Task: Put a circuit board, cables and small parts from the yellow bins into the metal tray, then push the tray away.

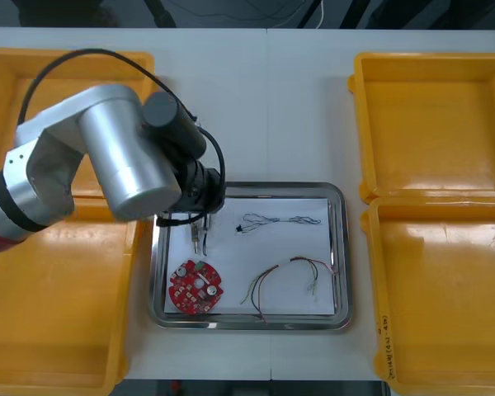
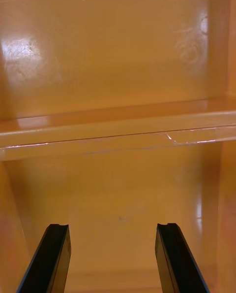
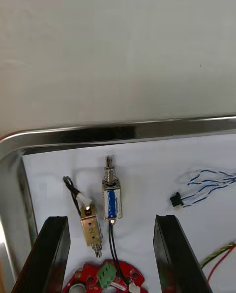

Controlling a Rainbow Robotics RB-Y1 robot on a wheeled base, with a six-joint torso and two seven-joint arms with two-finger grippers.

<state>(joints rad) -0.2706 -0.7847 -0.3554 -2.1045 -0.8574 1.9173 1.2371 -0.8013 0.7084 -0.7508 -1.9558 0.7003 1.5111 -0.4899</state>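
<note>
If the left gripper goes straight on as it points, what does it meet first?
Probably the small metal parts in the metal tray, between the left gripper's open fingers; depth unclear.

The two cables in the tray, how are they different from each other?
The blue and white cable is twisted and lies almost straight near the tray's far side; the red and yellow cable bends in an arc nearer the robot. Both rest on the tray's white inside, apart from each other, untouched: the open left gripper hovers over the tray's left part, the open right gripper over a yellow bin.
</note>
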